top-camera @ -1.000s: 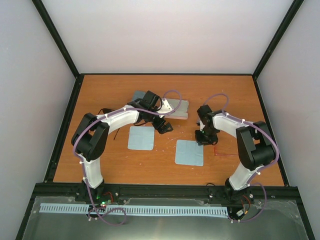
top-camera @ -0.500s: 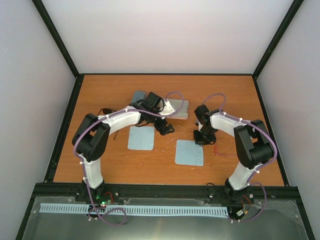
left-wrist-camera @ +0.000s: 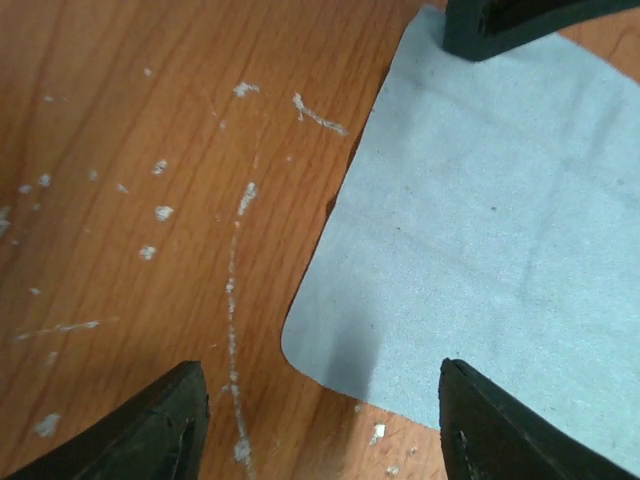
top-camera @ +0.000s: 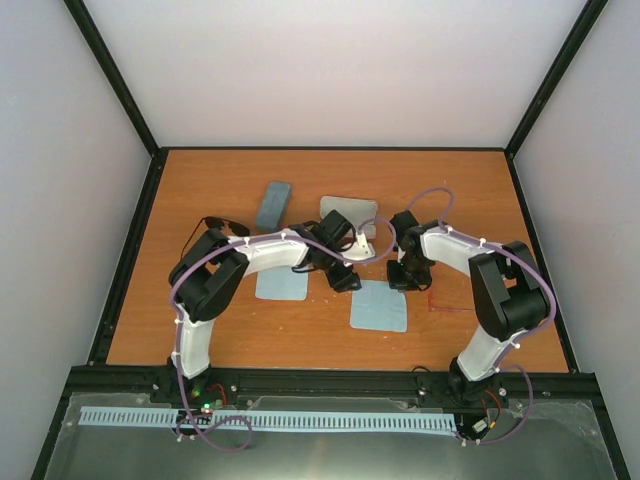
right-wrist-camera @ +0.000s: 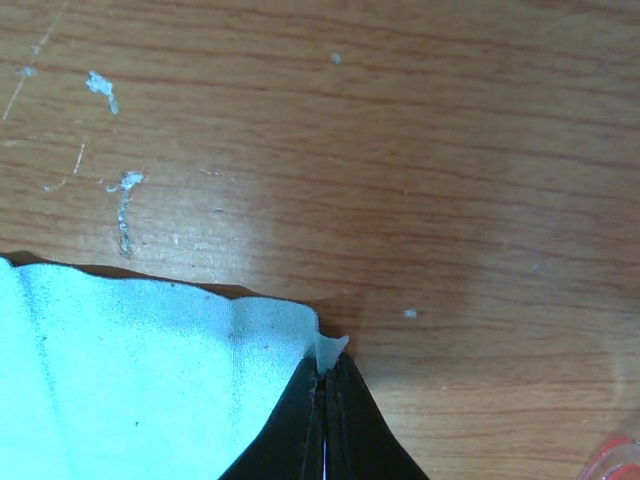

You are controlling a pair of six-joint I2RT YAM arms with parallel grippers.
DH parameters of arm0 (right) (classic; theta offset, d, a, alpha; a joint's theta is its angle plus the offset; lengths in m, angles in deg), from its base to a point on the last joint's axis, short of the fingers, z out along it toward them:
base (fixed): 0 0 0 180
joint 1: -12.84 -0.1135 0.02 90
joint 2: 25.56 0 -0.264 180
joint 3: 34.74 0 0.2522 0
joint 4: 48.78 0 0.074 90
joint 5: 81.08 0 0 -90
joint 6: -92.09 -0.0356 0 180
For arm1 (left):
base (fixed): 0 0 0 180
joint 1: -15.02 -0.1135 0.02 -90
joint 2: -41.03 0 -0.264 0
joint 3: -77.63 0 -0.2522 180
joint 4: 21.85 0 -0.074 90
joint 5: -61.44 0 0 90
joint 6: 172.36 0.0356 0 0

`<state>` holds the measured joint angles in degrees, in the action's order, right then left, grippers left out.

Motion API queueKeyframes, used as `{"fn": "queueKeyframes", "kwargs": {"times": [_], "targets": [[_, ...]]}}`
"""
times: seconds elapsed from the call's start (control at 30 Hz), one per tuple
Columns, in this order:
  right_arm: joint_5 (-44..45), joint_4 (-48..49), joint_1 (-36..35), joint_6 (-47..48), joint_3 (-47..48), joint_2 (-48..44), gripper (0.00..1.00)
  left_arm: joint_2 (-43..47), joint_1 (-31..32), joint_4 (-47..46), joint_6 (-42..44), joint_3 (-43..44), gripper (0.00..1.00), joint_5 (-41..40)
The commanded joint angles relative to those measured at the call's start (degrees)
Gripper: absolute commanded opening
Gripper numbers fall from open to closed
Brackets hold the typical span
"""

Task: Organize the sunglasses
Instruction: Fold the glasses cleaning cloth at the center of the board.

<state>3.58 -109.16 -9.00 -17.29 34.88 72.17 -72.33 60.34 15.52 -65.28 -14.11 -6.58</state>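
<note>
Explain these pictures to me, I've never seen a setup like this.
Two robot arms are bolted to a wooden table. One picture looks down from above; the other two come from a camera on each wrist. On it lie a blue-grey case, a paler case, a left cloth, a right cloth and what looks like black sunglasses. The right gripper is shut on a corner of the right cloth. The left gripper is open above that cloth's edge, holding nothing.

1. This is a robot laboratory cell, not a home.
2. Plain pale walls [top-camera: 330, 70] and a black frame [top-camera: 110, 75] enclose one wooden table [top-camera: 200, 180].
3. The left arm [top-camera: 270, 255] and the right arm [top-camera: 455, 250], with purple cables [top-camera: 430, 193], stand bolted at its near edge.
</note>
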Motion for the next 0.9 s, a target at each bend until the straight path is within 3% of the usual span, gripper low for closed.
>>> {"fn": "queueKeyframes", "kwargs": {"times": [0.0, 0.23, 0.57, 0.7, 0.87], "targets": [[0.0, 3.1, -0.6, -1.1, -2.6, 0.8, 0.03, -1.7, 1.7, -0.9, 0.6, 1.1, 0.62, -3.9], [-0.2, 4.6, -0.6, -1.8, -2.6, 0.4, 0.03, -2.9, 3.2, -2.4, -0.1, 0.9, 0.58, -9.3], [-0.1, 5.0, -0.6, -2.0, -3.3, -0.7, 0.03, -3.6, 6.4, -1.8, -0.2, 0.7, 0.49, -10.2], [0.0, 5.3, -0.6, -2.6, -3.8, -1.4, 0.03, -3.2, 6.9, -1.5, -0.1, 0.2, 0.39, -10.7], [0.3, 5.8, -0.6, -3.2, -4.7, -2.5, 0.03, -3.0, 7.3, -1.4, 0.4, -0.1, 0.14, -11.2]]}}
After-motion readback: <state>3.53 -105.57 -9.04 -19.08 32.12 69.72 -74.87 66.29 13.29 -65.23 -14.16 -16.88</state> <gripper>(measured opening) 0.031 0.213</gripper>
